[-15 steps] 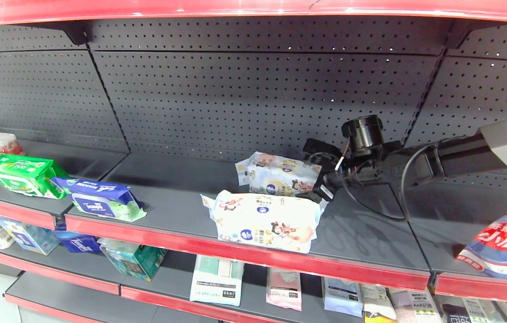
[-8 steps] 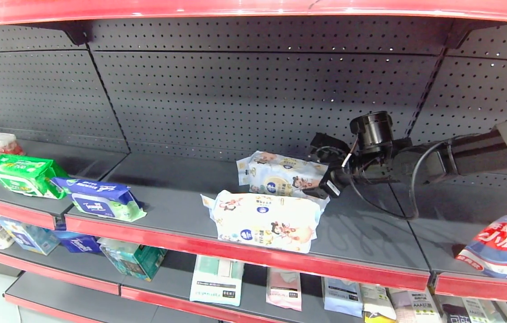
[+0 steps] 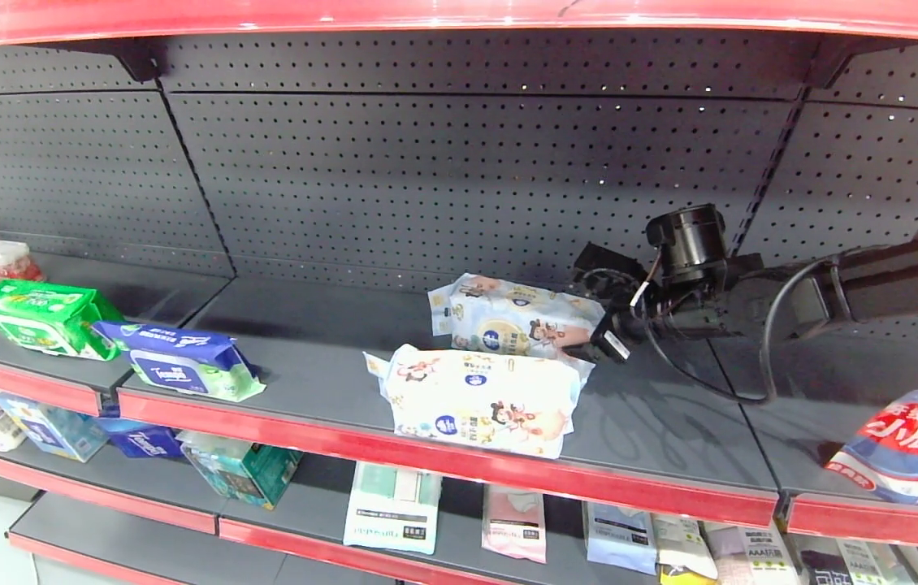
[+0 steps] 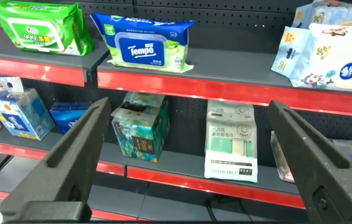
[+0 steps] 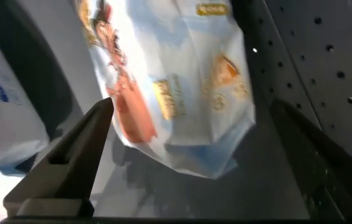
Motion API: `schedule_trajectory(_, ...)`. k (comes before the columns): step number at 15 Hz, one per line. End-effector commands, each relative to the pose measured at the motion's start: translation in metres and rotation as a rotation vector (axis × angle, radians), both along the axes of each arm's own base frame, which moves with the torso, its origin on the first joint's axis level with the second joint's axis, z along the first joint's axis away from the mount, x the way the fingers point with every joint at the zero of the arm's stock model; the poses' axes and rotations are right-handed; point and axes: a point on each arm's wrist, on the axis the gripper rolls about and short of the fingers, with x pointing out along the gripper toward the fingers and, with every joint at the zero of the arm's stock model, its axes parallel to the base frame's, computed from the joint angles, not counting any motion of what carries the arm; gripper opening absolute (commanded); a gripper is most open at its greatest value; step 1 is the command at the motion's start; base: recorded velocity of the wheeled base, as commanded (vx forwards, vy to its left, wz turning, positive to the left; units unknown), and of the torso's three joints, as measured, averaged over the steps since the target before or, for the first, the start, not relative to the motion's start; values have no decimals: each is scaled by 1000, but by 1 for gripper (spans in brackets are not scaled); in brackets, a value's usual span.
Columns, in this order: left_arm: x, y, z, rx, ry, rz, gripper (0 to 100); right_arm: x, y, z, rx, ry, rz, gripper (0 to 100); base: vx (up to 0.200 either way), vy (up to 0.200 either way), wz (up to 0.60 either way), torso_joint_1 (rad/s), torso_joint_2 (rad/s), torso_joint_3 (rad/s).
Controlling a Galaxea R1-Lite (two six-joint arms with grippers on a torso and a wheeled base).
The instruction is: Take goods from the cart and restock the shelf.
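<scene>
Grey shelf (image 3: 305, 349) bears rear cartoon pack (image 3: 520, 318) — right hand (image 3: 599, 329) and left hand (image 4: 189, 106) splayed, empty.

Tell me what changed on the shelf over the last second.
The right gripper drew back toward the robot's right, away from the rear cartoon-print pack, uncovering more of that pack's end. Its fingers still stand open, not clamped on the pack. The rear pack, the front cartoon-print pack, the blue pack and the green pack lie where they did.
</scene>
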Motion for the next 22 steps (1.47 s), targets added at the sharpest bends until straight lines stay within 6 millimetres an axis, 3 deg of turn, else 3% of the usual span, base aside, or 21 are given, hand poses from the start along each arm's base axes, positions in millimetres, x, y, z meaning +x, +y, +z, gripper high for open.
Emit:
schedule_trajectory(1, 0, 0, 0, 0, 0, 1, 100, 0, 0, 2, -3, -6, -6, 100, 0, 0, 0, 0, 0, 0)
schedule_trajectory(10, 0, 0, 0, 6, -1, 1, 100, 10, -12, -4, -24, -36, -78, 100, 0, 0, 0, 0, 0, 0)
schedule_trajectory(22, 0, 0, 0, 6, 0, 2, 100, 5, -23, -3, -37, -28, -136, 100, 0, 0, 0, 0, 0, 0)
